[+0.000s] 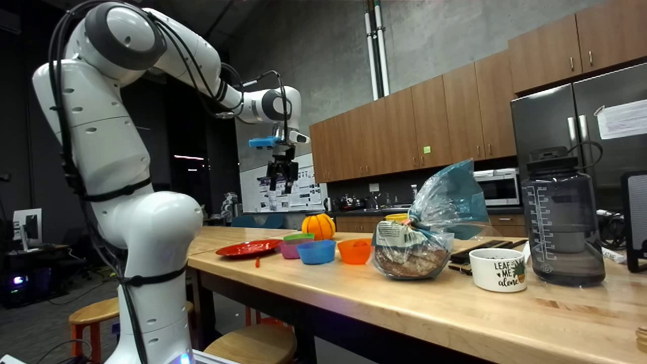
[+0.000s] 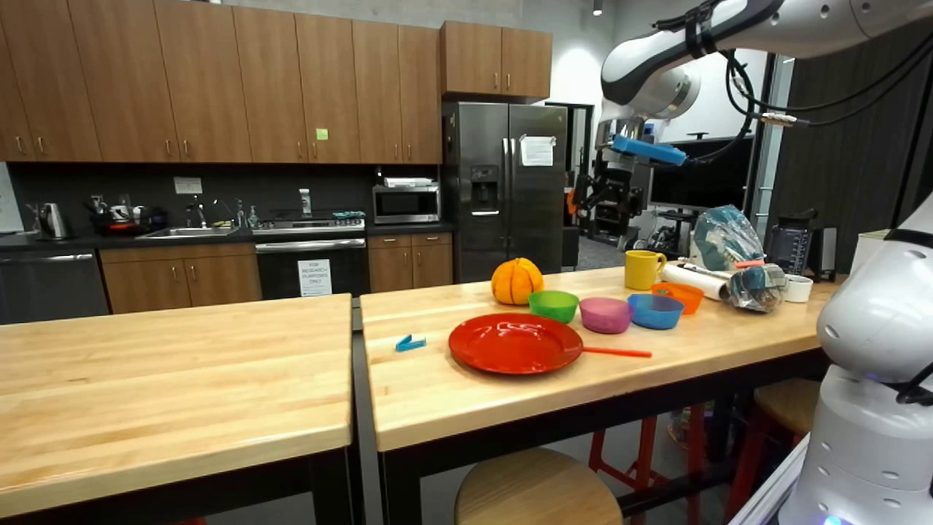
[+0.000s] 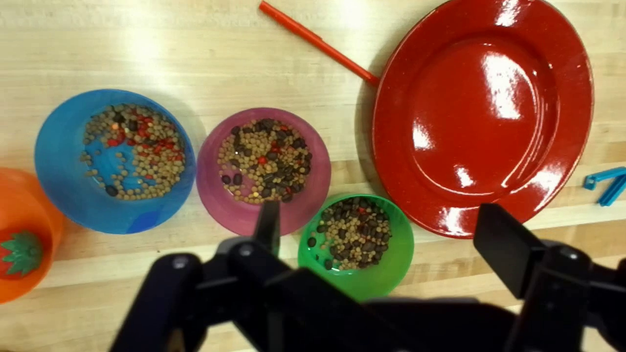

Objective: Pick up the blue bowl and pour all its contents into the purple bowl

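A bright blue bowl (image 3: 61,154), round and upright with a darker patch on its inner wall, stands on the pale wooden bench (image 2: 415,401) between the dull purple bowl (image 3: 320,166) and an orange bowl (image 3: 27,195), just beside both. High above, the pincer (image 3: 380,217) hangs over the spread, its jaws wide apart in the wrist view.

Small coloured bowls number four: one blue, one purple, one orange and one green bowl (image 3: 402,249). Also on the bench are one red plate (image 3: 459,122), one red stick (image 3: 320,44) reaching the plate's rim, one blue clip (image 3: 612,190), one orange pumpkin (image 2: 517,281), one yellow mug (image 2: 641,271), one white pot (image 1: 490,275) lettered "LEAF ME alone", one bottle (image 1: 563,222) and one plastic bag (image 1: 447,202).

Tan pellets (image 3: 161,171) lie heaped toward one side of the blue bowl, dotted with red bits (image 3: 143,128) and a few black pieces (image 3: 111,190); bare blue floor shows through the rest. The purple bowl holds a like mix, with more black and less red, covering most of its floor. Black pieces crowd the tan pellets in the green bowl. A red object (image 3: 22,255) with a green leafy top sits in the orange bowl, partly cropped. Something brown (image 1: 410,263) fills the bottom of the see-through bag.
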You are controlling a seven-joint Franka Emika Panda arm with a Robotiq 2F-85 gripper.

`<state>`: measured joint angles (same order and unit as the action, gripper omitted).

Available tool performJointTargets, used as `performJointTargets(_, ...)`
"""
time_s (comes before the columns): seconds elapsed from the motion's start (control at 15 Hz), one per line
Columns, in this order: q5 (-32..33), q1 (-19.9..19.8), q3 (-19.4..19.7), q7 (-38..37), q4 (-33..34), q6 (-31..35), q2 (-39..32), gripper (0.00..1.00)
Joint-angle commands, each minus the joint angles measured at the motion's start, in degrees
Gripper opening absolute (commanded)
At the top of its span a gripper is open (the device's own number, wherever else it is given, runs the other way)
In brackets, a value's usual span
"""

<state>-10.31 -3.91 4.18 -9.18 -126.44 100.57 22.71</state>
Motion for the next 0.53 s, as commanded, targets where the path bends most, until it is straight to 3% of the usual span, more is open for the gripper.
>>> performJointTargets(0.0,-0.77,-2.57,1.44,-1.74,-2.16,0.28,0.26,1.00)
performJointTargets(0.47,-2.17,-6.71,4.11,-4.86,-8.83,1.27,1.95,1.00)
